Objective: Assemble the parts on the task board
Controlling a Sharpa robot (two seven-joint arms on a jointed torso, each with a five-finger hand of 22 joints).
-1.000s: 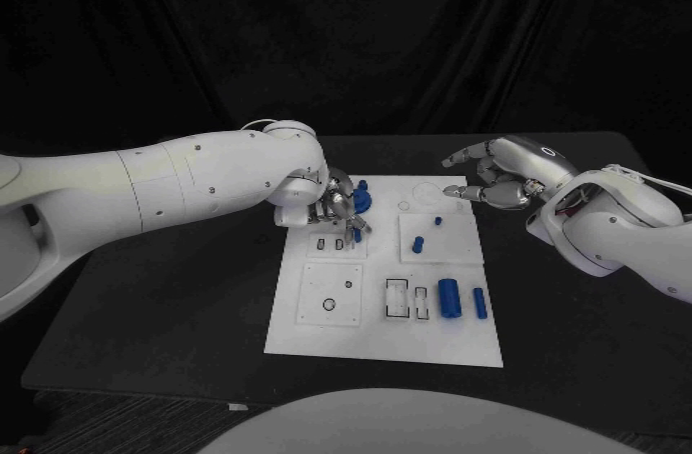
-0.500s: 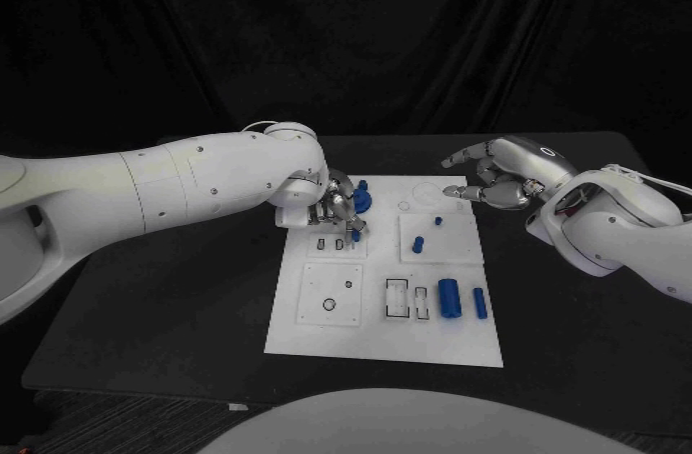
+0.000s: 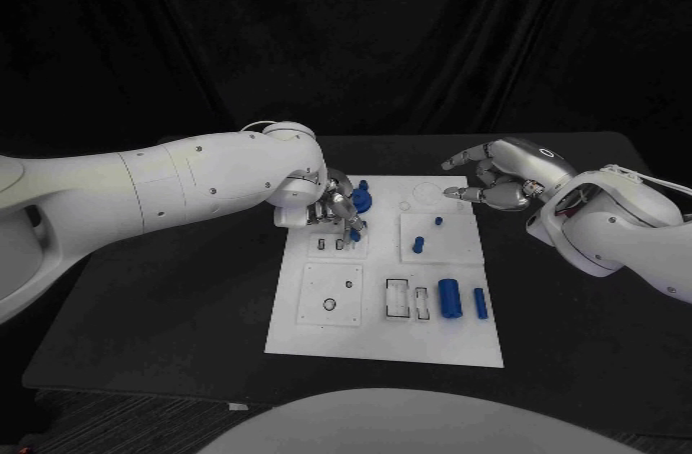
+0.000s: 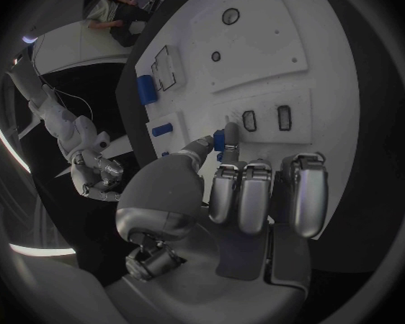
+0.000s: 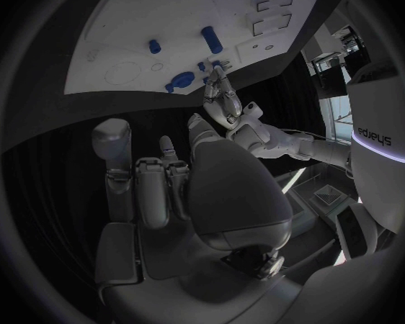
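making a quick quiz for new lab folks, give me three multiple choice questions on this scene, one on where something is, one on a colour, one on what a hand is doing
1. Where does the large blue cylinder lie on the task board?
A. in the near right part, beside a slimmer blue piece
B. at the far left corner
C. off the board, on the black table

2. What colour are the loose parts?
A. red
B. blue
C. yellow

3. What is the left hand doing?
A. resting flat on the table away from the board
B. lifting the whole board
C. pinching a small blue part over the slots at the board's far left

Answers:
1. A, the head view shows both pieces side by side near the board's right edge.
2. B, every piece on the white board is blue.
3. C, the left wrist view shows the part between thumb and finger; the right hand hovers empty.
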